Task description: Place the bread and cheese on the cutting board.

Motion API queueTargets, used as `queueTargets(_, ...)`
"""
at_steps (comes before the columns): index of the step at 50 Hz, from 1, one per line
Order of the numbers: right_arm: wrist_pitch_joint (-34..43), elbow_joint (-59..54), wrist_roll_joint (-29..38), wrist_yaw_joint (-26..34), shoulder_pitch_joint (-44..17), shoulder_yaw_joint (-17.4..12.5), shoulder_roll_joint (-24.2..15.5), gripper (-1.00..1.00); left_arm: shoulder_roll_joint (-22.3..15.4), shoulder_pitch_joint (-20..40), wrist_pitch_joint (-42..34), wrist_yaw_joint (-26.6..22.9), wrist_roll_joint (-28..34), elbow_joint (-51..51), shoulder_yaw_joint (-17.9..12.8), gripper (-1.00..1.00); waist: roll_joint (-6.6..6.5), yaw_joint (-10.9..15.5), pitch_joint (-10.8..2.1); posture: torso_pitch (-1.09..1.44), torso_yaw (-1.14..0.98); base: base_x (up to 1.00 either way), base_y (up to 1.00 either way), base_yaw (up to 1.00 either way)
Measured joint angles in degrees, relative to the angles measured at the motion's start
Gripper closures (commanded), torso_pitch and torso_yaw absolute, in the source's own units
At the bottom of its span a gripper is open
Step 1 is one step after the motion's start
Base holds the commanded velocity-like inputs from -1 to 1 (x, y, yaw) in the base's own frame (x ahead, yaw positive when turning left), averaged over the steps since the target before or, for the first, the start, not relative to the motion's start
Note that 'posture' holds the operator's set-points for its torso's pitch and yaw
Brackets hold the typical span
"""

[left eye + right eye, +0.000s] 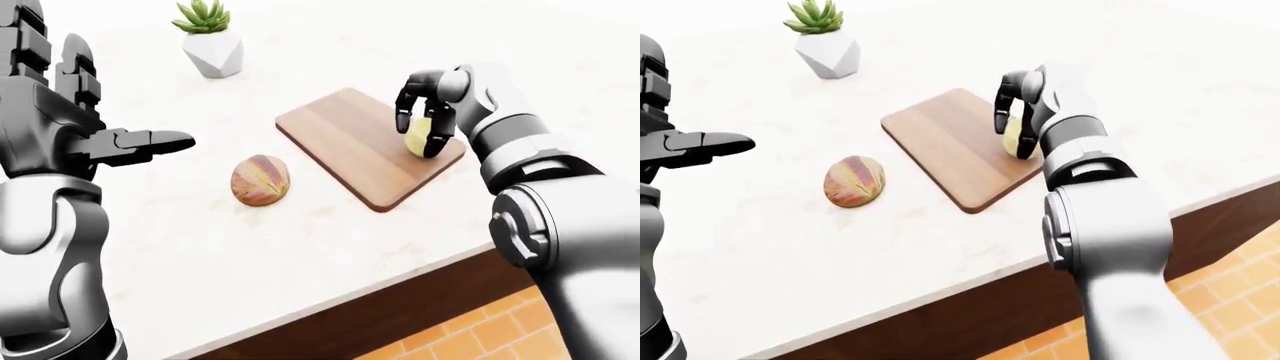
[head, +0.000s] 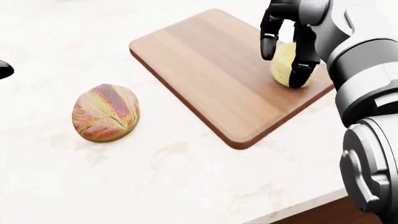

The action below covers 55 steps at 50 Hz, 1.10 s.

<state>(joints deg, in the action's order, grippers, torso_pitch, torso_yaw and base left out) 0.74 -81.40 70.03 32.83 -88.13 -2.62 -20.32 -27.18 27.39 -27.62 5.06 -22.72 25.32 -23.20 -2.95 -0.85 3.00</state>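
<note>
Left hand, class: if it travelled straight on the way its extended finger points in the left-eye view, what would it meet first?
Probably nothing: the left hand points rightward above the counter, passing over the bread, towards the cutting board. Depth is unclear.

Pale yellow cheese (image 2: 286, 63) sits between black fingers (image 2: 268, 44) on the warm brown, streaky-grained cutting board (image 2: 211, 70). The bread (image 2: 106, 112) is golden-brown with reddish scored stripes. The desk (image 2: 155, 177) is creamy white marble, faintly veined.
</note>
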Motion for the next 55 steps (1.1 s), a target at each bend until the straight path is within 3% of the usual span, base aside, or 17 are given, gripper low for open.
queueTargets(2, -0.01, -0.05, -0.04, 0.06, -0.07, -0.01, 0.0, 0.25, 0.01, -0.04, -0.05, 0.0, 0.0, 0.04, -0.05, -1.0, -0.04, 0.0, 0.03, 0.0, 0.0, 0.0, 0.0, 0.0)
queueTargets(5, -0.05, 0.05, -0.09, 0.13, -0.26, -0.02, -0.07, -0.21, 0.03, -0.05, -0.13, 0.02, -0.01, 0.11, 0.01, -1.0, -0.05, 0.0, 0.04, 0.0, 0.0, 0.0, 0.0, 0.0)
queueTargets(7, -0.16, 0.24, -0.17, 0.13, -0.43, -0.05, -0.11, -0.36, 0.06, -0.05, -0.15, 0.02, -0.04, 0.12, 0.02, -1.0, -0.04, -0.01, -0.01, 0.0, 0.0, 0.0, 0.0, 0.0)
queueTargets(9, -0.27, 0.43, -0.19, 0.13, -0.59, -0.02, -0.15, -0.94, 0.07, -0.04, -0.15, 0.02, -0.04, 0.11, 0.06, -1.0, 0.0, -0.02, -0.09, 0.0, 0.0, 0.0, 0.0, 0.0)
queueTargets(10, -0.31, 0.52, -0.2, 0.12, -0.65, -0.02, -0.16, -1.0, 0.07, -0.04, -0.13, 0.02, -0.03, 0.09, 0.08, -1.0, 0.02, -0.03, -0.13, 0.0, 0.0, 0.0, 0.0, 0.0)
queueTargets(25, -0.91, 0.43, -0.43, 1.3, -1.04, 0.09, -0.05, -1.0, -0.11, -0.1, -0.01, 0.02, -0.14, -0.03, -0.19, -1.0, 0.11, 0.04, -0.12, 0.0, 0.0, 0.0, 0.0, 0.0)
queueTargets(37, -1.38, 0.89, -0.67, 8.53, -4.45, -0.05, -0.93, -1.0, 0.04, -0.36, 0.11, 0.0, -0.14, 0.13, -0.16, -1.0, 0.05, -0.15, -0.11, 0.0, 0.0, 0.0, 0.0, 0.0)
queueTargets(55, -4.51, 1.04, -1.61, 12.25, -9.48, -0.1, 0.72, -1.0, 0.11, 0.16, -0.23, -0.14, 0.16, 0.27, 0.21, -1.0, -0.23, -0.36, 0.13, 0.0, 0.0, 0.0, 0.0, 0.0)
